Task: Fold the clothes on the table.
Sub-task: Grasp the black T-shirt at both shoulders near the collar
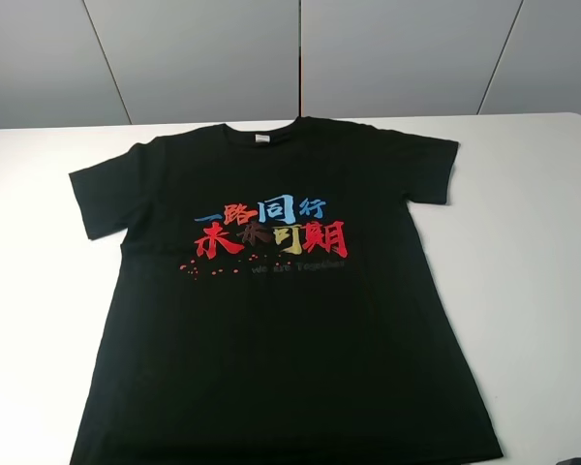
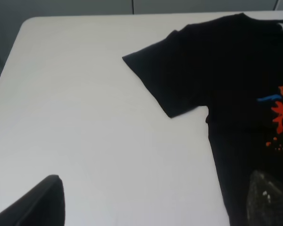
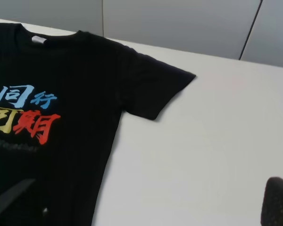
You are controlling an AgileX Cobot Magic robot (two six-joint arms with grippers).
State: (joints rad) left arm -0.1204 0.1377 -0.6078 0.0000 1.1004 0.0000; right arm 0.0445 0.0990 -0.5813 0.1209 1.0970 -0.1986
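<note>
the exterior camera sat high at the near side of the table, looking down and across toward the grey wall panels; it took in nearly all of the black t-shirt, hem cropped. the left wrist camera was lower and nearer, angled over the left sleeve and bare tabletop; the right wrist camera likewise over the right sleeve. all three shared the printed characters

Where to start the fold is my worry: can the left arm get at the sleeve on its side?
Probably yes: the sleeve lies flat on the table, with nothing visible between it and the left fingers.
</note>
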